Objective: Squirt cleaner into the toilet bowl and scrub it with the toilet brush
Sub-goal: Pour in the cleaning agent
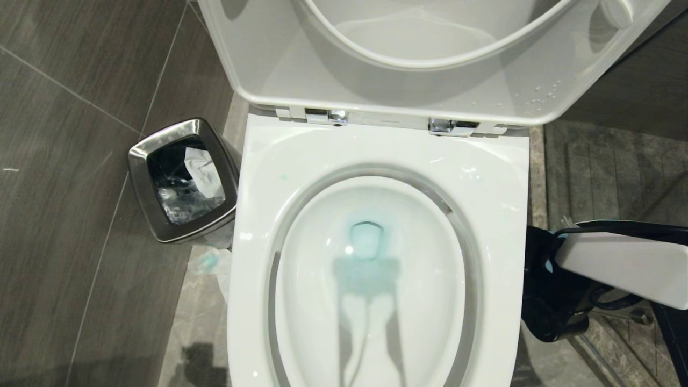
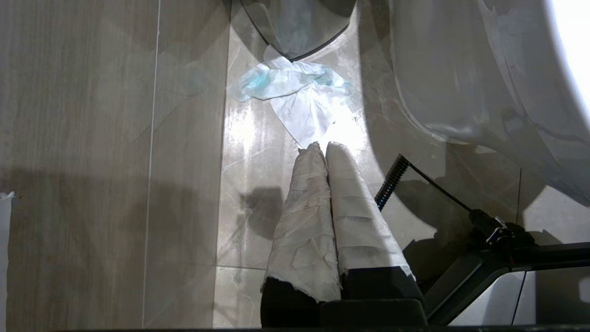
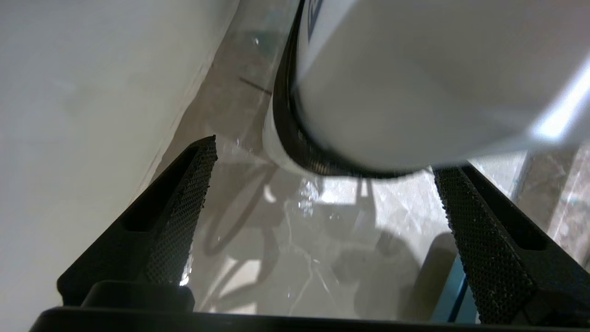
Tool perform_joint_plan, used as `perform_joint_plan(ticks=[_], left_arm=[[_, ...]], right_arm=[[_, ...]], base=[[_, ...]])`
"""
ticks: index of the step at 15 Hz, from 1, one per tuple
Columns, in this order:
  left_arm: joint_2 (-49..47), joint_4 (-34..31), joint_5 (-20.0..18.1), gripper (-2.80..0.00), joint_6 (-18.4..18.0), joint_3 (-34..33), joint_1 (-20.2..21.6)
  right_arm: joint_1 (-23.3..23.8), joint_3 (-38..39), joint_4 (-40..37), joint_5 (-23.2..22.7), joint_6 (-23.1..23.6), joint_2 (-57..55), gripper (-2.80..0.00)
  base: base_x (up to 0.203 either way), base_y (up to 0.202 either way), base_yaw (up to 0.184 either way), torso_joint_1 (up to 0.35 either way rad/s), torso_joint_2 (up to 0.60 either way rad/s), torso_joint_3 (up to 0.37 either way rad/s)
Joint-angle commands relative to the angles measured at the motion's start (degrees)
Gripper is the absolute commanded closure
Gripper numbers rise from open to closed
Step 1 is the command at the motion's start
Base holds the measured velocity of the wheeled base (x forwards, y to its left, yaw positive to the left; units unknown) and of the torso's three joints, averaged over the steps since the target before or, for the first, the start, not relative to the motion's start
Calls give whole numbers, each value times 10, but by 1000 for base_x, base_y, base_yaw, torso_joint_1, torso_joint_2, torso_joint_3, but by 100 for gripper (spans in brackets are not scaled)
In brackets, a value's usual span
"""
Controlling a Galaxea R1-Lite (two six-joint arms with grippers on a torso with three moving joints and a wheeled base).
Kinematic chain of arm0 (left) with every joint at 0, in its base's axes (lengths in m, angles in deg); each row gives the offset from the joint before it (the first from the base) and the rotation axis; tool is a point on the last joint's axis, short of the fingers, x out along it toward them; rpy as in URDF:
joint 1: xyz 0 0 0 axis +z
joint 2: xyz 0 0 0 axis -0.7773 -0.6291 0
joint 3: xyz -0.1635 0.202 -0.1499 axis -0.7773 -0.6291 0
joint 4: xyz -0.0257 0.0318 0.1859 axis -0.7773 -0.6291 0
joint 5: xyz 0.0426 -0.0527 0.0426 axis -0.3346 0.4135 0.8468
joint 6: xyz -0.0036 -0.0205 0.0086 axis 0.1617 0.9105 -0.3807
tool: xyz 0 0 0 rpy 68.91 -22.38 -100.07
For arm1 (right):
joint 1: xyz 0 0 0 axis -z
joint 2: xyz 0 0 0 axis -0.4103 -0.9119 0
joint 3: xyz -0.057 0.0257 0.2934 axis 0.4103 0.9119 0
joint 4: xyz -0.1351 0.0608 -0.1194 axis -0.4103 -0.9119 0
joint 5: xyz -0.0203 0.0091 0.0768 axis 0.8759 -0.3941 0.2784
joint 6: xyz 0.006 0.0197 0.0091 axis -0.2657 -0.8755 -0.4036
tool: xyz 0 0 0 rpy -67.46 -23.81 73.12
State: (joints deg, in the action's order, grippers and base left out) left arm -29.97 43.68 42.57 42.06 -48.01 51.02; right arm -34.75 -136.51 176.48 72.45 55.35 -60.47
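Note:
The toilet bowl stands open with its lid raised, and blue-tinted cleaner colours the water around the drain. The toilet brush is out of view. My right arm reaches down beside the bowl's right side. In its wrist view my right gripper is open and empty above wet floor, with the toilet's white outer wall close by one finger. A large white rounded body with a black band sits just beyond the fingertips. My left gripper is shut and empty, its tape-wrapped fingers pointing at the floor.
A small steel waste bin with a black liner stands left of the toilet. Crumpled tissue stained blue lies on the floor between bin and toilet. A darker tiled strip runs right of the toilet.

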Motion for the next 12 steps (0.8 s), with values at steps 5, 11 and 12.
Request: perform_joint_plan(ticks=[5, 11, 12], left_arm=[[0, 0, 0, 0, 0, 0, 0], [0, 0, 0, 0, 0, 0, 1], [0, 0, 0, 0, 0, 0, 0]], right_arm=[[0, -31, 5, -2, 27, -16, -280], [0, -56, 5, -3, 50, -20, -280], [0, -62, 5, -3, 50, -20, -280]], base=[[0, 0, 0, 0, 0, 0], [0, 0, 0, 0, 0, 0], [0, 0, 0, 0, 0, 0]])
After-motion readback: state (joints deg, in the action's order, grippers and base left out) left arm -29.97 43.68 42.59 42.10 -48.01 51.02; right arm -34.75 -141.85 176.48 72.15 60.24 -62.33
